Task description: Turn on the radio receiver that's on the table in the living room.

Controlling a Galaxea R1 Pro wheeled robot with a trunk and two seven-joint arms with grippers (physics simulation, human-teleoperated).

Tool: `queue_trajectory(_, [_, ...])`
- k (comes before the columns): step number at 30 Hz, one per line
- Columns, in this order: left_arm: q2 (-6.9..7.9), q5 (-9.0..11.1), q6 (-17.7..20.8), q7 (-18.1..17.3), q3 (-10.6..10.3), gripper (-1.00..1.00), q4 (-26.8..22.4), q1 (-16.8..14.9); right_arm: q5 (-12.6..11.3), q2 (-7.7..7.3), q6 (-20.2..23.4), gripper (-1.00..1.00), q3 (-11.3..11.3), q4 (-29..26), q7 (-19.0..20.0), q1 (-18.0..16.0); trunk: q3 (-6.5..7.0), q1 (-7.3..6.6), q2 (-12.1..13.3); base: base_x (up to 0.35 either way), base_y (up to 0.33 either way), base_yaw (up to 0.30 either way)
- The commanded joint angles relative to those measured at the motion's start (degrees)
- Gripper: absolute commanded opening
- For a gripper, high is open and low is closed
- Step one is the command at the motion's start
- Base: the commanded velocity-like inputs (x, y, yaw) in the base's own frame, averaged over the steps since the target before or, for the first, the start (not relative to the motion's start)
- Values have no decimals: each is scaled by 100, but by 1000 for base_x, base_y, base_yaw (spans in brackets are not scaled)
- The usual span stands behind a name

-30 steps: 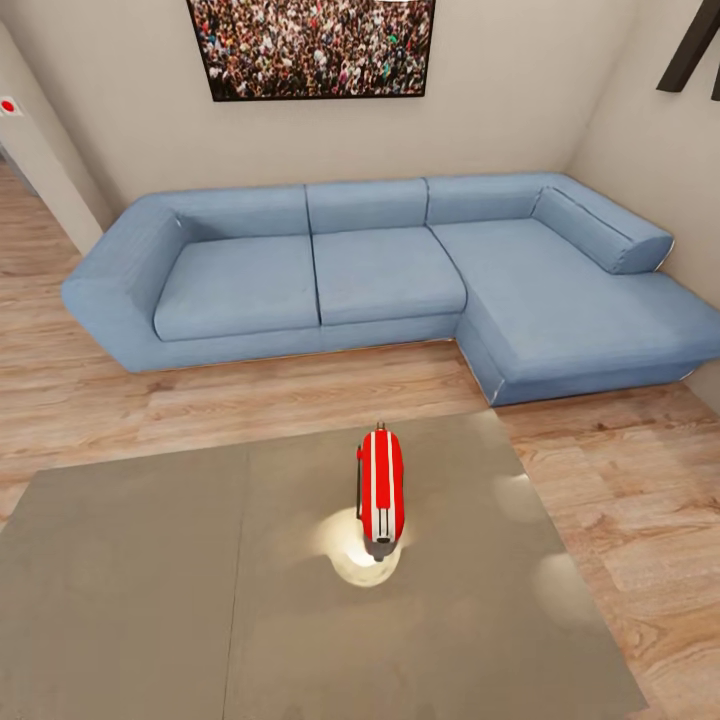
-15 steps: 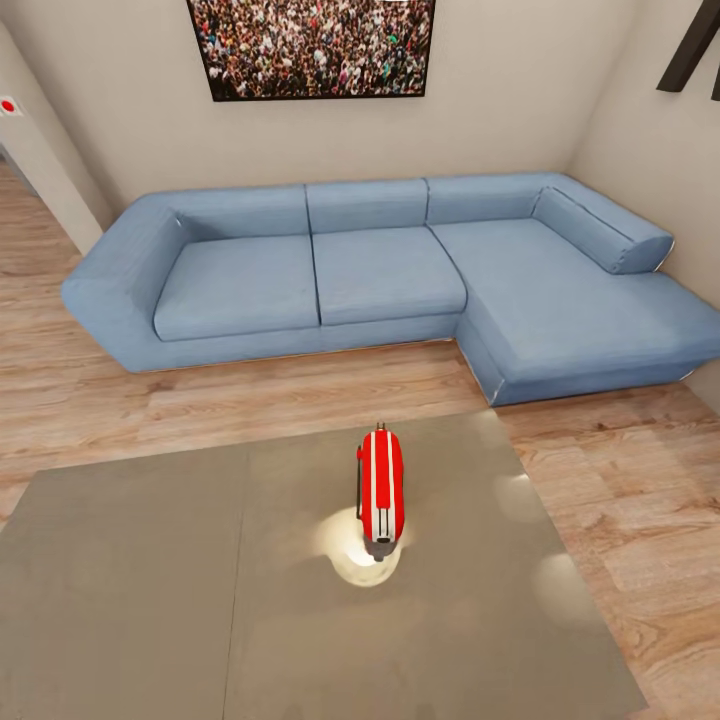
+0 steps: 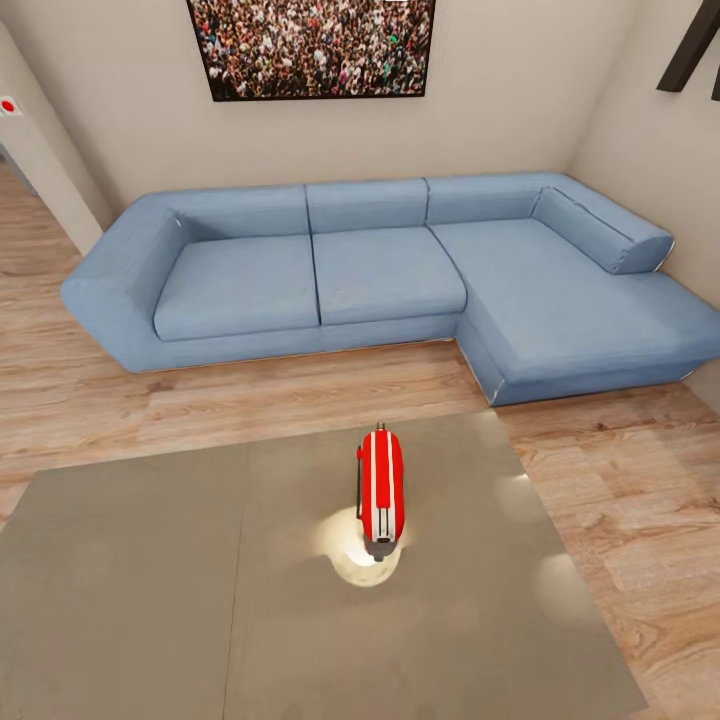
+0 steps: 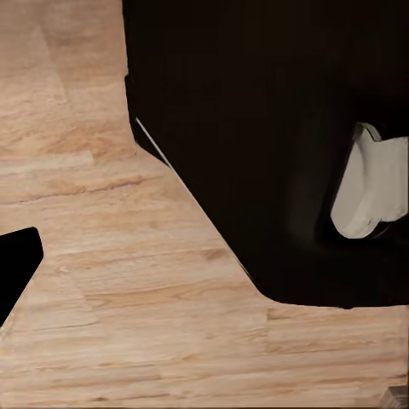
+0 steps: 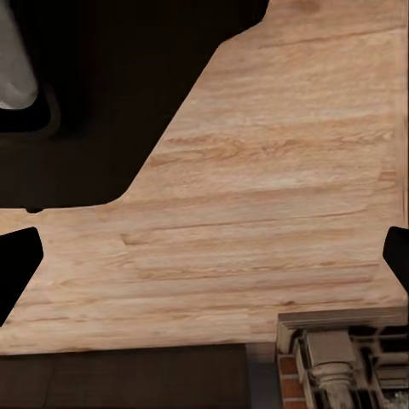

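Nothing moved since earlier frames. One radio receiver [image 3: 381,490] on one grey desk [image 3: 150,600], one blue sofa [image 3: 380,270] beyond. Both fingers' state: open and empty.

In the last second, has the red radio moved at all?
No. The radio sits at the same spot on the table, same distance from the sofa behind it.

One radio receiver [image 3: 381,492] is standing on one grey table [image 3: 150,600], and one blue sofa [image 3: 400,275] is sitting behind them. One crowd picture [image 3: 312,47] is hanging on the wall (with three seat cushions showing on the sofa).
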Motion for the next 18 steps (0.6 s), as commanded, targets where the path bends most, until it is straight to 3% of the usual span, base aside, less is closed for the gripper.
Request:
queue_trajectory(1, [0,0,60,-1,0,100,-165,2,0,-10,24,100,3,-163,3,-1,-1,0,0,0,0,0])
queue_trajectory(4, [0,0,426,-7,-2,100,-894,2,-4,-33,249,100,33,-907,9,-7,-1,0,0,0,0,0])
queue_trajectory(5, [2,0,674,-9,-2,100,-1319,2,-6,-47,459,100,40,-1283,10,-9,-1,0,0,0,0,0])
queue_trajectory(8, [6,0,1073,-11,-5,100,-1976,2,13,-65,877,100,43,-1877,13,-11,-1,0,0,0,0,0])
queue_trajectory(9, [6,-1,1207,-12,-7,100,-2194,2,21,-87,1186,100,44,-2316,6,-12,-1,0,0,0,0,0])
queue_trajectory(12, [11,-2,1810,-21,-22,100,-3278,2,33,-147,1751,100,40,-3232,-3,-12,-1,0,0,0,0,0])
queue_trajectory(18, [21,-7,2569,-238,-35,100,-4828,-1,42,-217,2391,100,29,-4800,-7,-34,-1,0,0,0,0,0])
